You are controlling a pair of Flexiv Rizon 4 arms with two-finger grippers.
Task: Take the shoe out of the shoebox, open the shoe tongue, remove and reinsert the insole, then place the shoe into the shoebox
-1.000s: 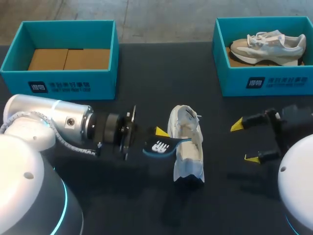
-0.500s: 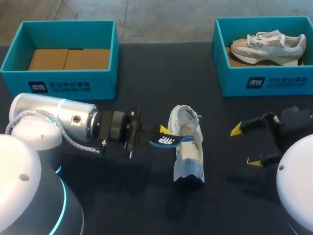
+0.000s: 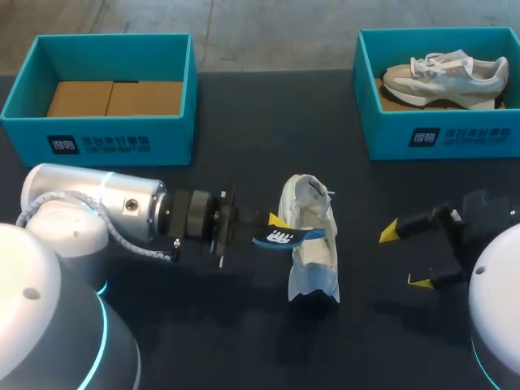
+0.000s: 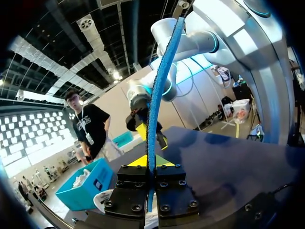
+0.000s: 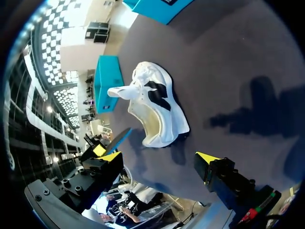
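Observation:
A white shoe (image 3: 310, 244) lies on the dark table (image 3: 244, 122), its opening facing up. My left gripper (image 3: 272, 227) is shut on a blue and black insole (image 3: 286, 236), whose tip hangs over the shoe's opening. In the left wrist view the insole (image 4: 159, 81) stands edge-on between the yellow tips (image 4: 151, 161). My right gripper (image 3: 405, 257) is open to the right of the shoe, holding nothing. In the right wrist view the shoe (image 5: 155, 112) lies ahead of the open right gripper (image 5: 159, 160), with the insole (image 5: 119, 138) beside it.
A teal shoebox (image 3: 97, 134) lined with cardboard stands at the back left. Another teal shoebox (image 3: 443, 138) at the back right holds a second pale shoe (image 3: 443, 71). The left box (image 5: 107, 78) shows beyond the shoe in the right wrist view.
My left gripper has moved right with the insole, bringing its tip over the shoe's opening and turning it flatter. The right gripper has shifted slightly toward the table's near edge.

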